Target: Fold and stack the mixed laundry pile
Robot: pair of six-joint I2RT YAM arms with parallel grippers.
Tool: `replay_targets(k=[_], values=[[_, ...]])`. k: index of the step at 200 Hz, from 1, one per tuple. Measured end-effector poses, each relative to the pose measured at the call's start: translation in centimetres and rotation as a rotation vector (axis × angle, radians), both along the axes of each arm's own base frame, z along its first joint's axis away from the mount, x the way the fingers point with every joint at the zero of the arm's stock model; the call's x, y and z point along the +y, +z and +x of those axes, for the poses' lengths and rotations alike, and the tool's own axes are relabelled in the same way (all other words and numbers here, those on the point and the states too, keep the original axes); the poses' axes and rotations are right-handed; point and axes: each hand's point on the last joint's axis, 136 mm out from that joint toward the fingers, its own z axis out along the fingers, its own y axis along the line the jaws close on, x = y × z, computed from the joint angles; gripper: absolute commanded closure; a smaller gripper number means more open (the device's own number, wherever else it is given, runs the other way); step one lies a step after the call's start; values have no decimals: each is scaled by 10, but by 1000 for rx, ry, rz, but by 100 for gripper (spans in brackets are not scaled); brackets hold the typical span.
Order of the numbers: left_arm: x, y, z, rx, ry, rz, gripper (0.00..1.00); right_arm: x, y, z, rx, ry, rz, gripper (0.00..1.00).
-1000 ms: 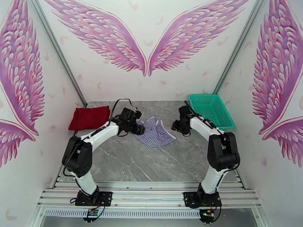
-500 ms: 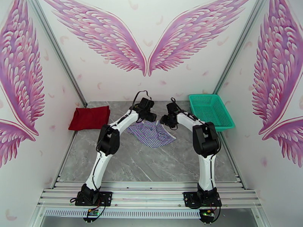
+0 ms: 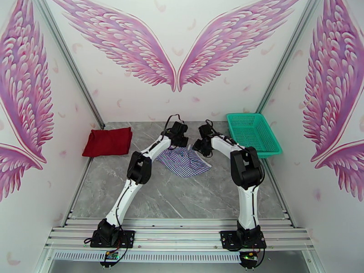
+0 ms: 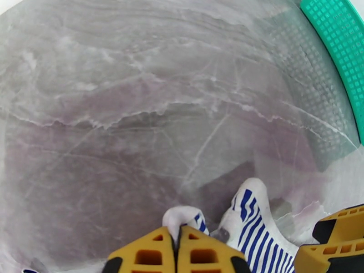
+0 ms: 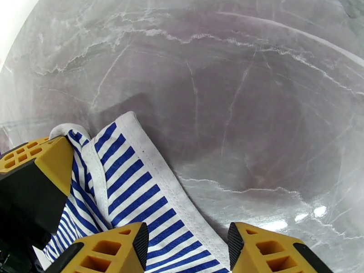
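Observation:
The striped shirt (image 3: 184,161) lies crumpled at the middle of the table. My left gripper (image 3: 179,142) is at its far edge. In the left wrist view the left gripper (image 4: 176,230) is shut, with a white-edged fold of the striped shirt (image 4: 184,218) pinched between its yellow fingers. My right gripper (image 3: 198,147) hovers just to its right. In the right wrist view the right gripper (image 5: 186,237) is open and straddles the hem of the striped shirt (image 5: 132,187). The dark red T-shirt (image 3: 108,141) lies folded at the far left.
A teal mesh basket (image 3: 252,132) stands at the far right of the grey marble table (image 3: 173,196), and its rim (image 4: 339,37) is well away from the left wrist camera. The two grippers are very near each other. Walls close the table in on three sides.
The left arm stretched from the shirt's left side to its far edge and shut on the cloth. The right arm swung left toward the same edge.

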Motion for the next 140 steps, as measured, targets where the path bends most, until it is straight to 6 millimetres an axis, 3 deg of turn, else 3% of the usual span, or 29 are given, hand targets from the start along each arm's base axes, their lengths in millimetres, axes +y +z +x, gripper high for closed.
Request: replay_targets(k=[17,38,83,102,111,119,140], values=[[3,1,-2,-9,-7,3,100,2,4,5,-7,-3,9,43],[12,11,-11,-8,-19,11,100,10,9,26,-39,-11,34,41],[37,75,-28,-86,-34,-12,100,35,-8,58,-47,-4,54,45],[46,98,-36,-123,-30,-28,100,48,-17,63,-37,9,42,59],[52,107,-39,-138,-27,-34,100,53,-15,64,-37,21,49,72],[56,111,-42,-146,-22,-39,100,57,-14,65,-39,22,54,83],[69,118,-49,-159,-9,-49,100,61,-17,61,-24,29,52,99]])
